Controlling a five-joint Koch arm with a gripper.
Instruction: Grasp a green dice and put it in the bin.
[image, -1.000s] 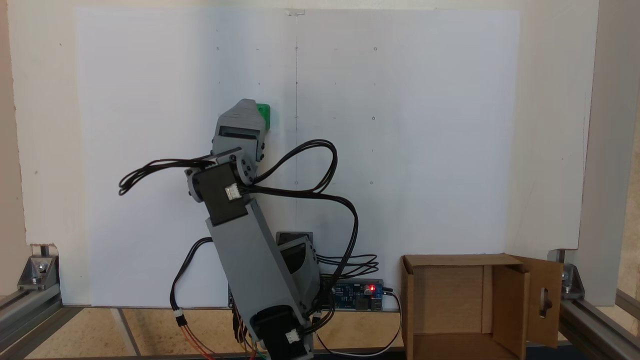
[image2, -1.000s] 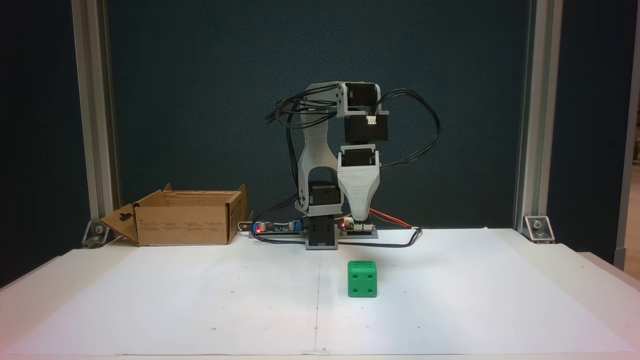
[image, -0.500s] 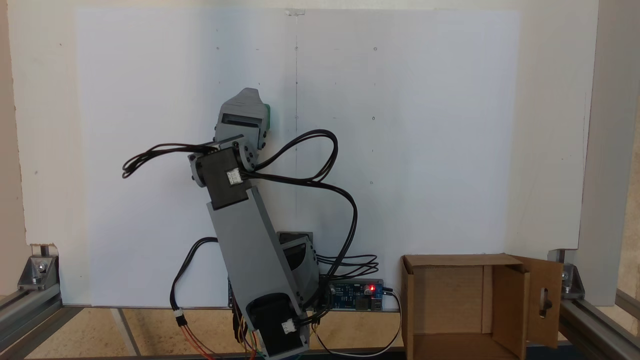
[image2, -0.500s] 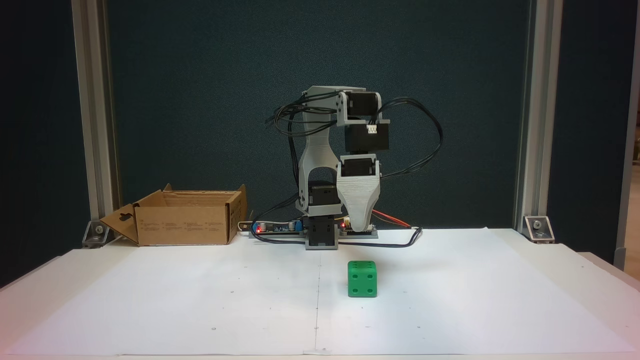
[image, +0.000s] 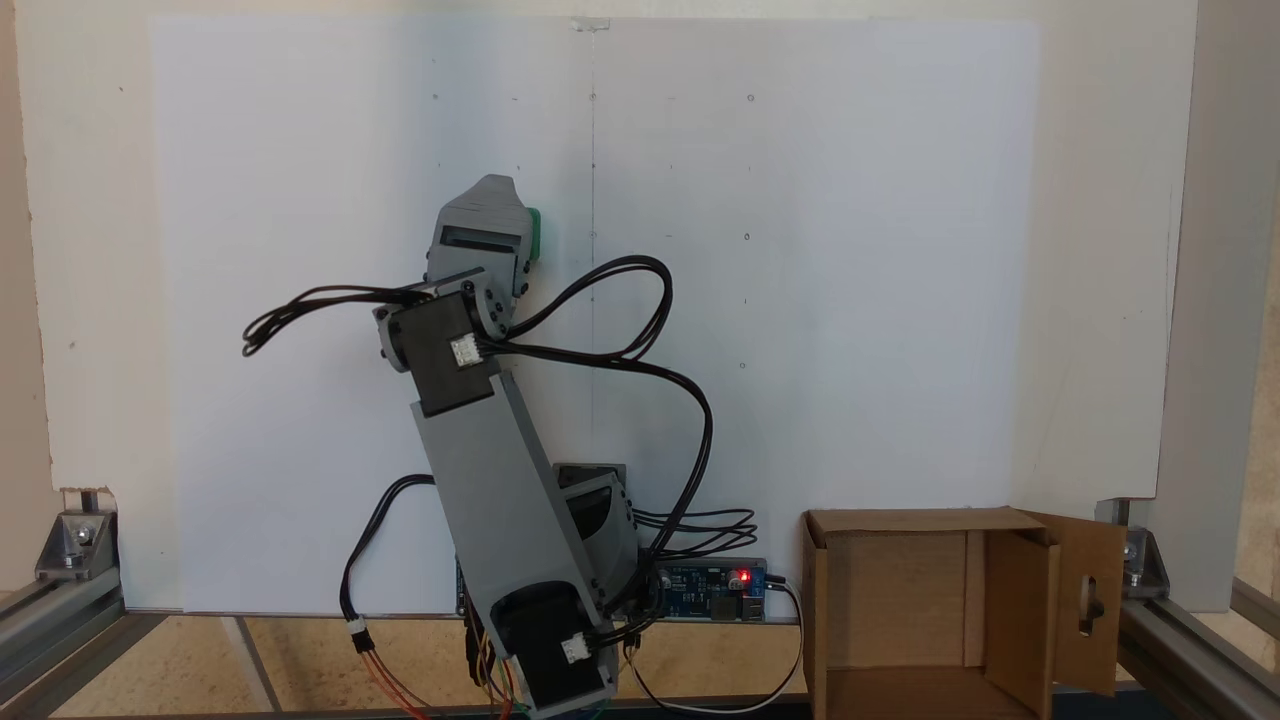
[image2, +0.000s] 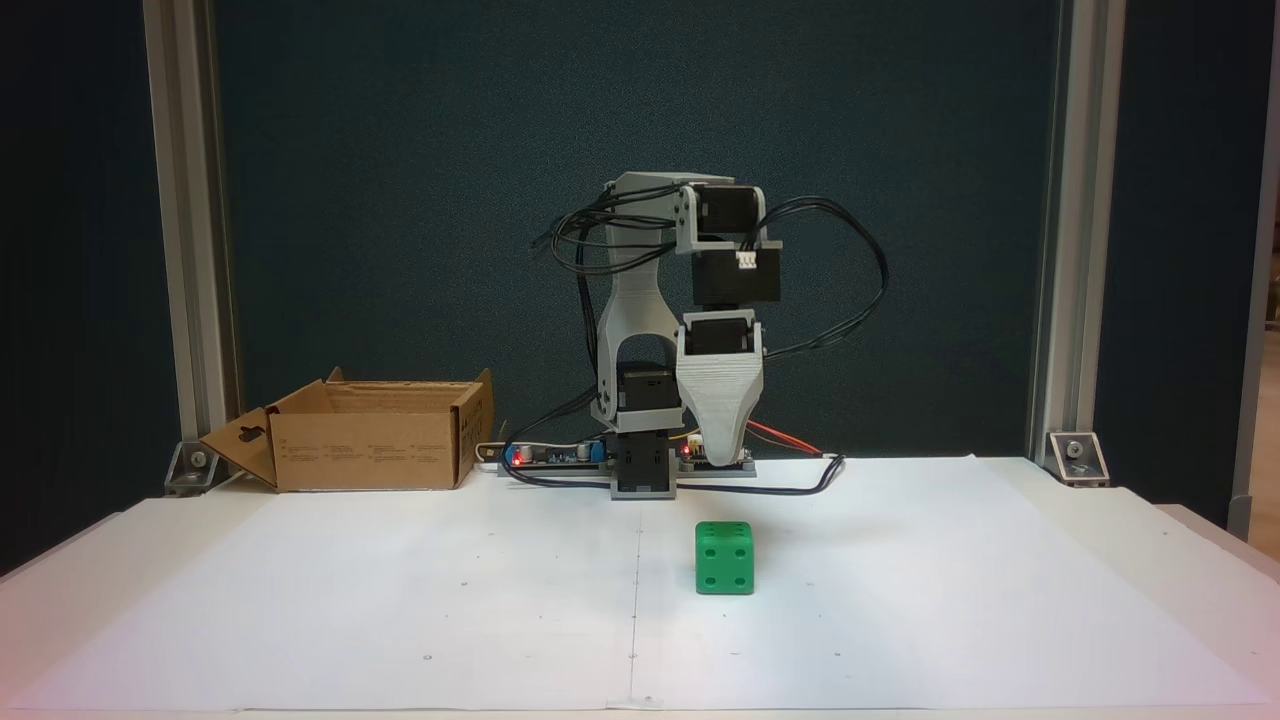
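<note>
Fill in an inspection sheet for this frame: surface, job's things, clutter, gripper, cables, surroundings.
Surface: white paper sheet over the table, flat and bare.
Job's things: small bright green dice resting on the paper; open brown cardboard box with a slotted flap, at the paper's far left in a fixed view.
Clutter: nothing seen.
Gripper: grey plastic gripper points down, above and behind the dice, not touching; open or shut cannot be told.
Cables: black cable loops hang off the arm; circuit board with a red light lit.
Surroundings: aluminium frame posts, dark backdrop.
</note>
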